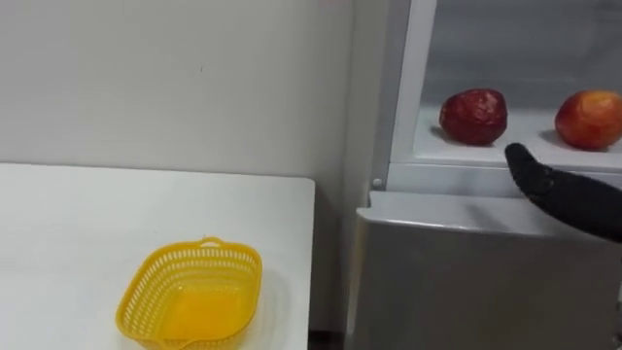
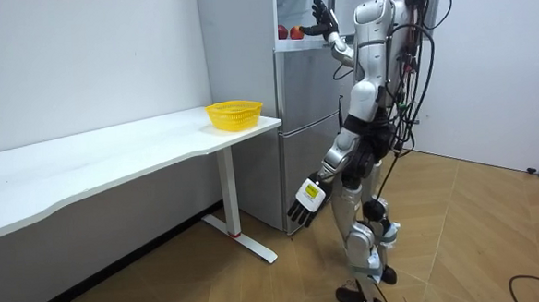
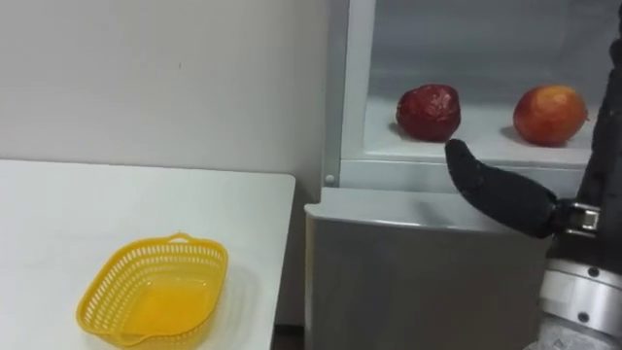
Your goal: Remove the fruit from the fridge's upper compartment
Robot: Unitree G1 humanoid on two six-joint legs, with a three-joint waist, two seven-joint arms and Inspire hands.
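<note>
Yellow basket on white tabletop, near the corner by the fridge. L hand hangs by thigh, fingers relaxed. R hand up at open upper compartment, fingers spread, holding nothing. On shelf behind it: dark red fruit & orange-red fruit, apart.

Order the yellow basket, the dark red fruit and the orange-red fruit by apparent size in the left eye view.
1. yellow basket: clearly largest.
2. dark red fruit and orange-red fruit: about alike; the view's edge cuts the orange-red one, so no ranking between them.
</note>
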